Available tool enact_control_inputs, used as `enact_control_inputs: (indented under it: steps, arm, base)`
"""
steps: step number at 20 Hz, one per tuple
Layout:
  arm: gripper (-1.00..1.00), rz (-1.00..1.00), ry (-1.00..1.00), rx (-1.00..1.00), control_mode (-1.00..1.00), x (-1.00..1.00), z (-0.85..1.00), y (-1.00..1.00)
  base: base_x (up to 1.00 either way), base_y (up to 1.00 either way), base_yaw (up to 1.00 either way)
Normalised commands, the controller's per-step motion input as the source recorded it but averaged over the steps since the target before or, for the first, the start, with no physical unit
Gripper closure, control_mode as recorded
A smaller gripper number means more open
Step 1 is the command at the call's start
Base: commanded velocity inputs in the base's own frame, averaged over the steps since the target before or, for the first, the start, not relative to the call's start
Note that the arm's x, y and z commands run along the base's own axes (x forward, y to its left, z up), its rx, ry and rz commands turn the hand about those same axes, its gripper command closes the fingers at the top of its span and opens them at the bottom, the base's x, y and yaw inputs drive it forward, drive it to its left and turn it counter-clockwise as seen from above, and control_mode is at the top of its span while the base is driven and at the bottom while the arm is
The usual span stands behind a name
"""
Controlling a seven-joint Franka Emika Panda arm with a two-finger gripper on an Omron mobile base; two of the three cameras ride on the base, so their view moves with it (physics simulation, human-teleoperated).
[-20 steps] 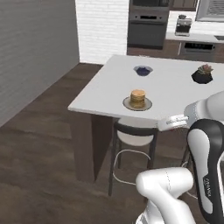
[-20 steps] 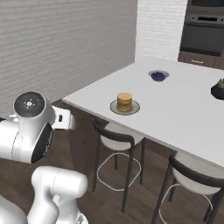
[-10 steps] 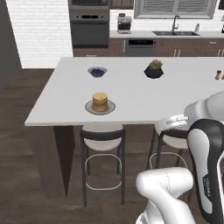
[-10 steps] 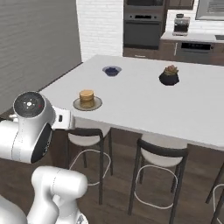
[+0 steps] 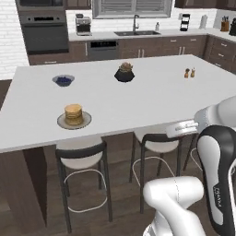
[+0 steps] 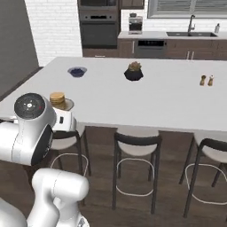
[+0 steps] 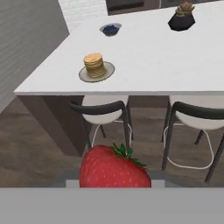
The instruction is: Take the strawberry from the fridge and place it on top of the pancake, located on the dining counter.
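The strawberry (image 7: 114, 167) is seen large at the bottom of the hand view, red w/ green leaves on top, carried at the fingers – the finger tips themselves are hidden by the berry, so the grip is judged from its position only. Beyond it, the pancake (image 7: 94, 64) is shown as a golden stack on a round grey plate (image 7: 107, 72), near the front edge of the white counter (image 7: 148, 57), w/ dark stools (image 7: 105, 112) tucked beneath. In the left base view the pancake (image 5: 73, 114) is seen toward the counter's (image 5: 152, 92) left front, well apart from the bowl of blue berries (image 5: 63, 80) and the dark potted plant (image 5: 124, 73) further back. Two small shakers (image 5: 189, 73) are shown at the far right – these are cut off in the hand view. In the right base view the pancake (image 6: 57, 98) is partly covered by the arm's round joint, while the bowl (image 6: 77, 71), plant (image 6: 133, 72) and shakers (image 6: 206, 80) are seen clear. The back wall w/ sink (image 5: 136, 32) and oven (image 5: 42, 32) is given by the base views.
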Motion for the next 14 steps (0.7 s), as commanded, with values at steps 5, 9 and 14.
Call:
enact_control_inputs:
  steps: [5,9,14]
  arm:
    - [1.00,0.00,0.00,0.00,1.00,0.00,0.00,0.00]
    - [1.00,0.00,0.00,0.00,1.00,0.00,0.00,0.00]
    - [1.00,0.00,0.00,0.00,1.00,0.00,0.00,0.00]
  base:
    - [0.00,0.43,-0.22]
    - [0.02,0.86,-0.10]
    - [0.07,0.64,-0.04]
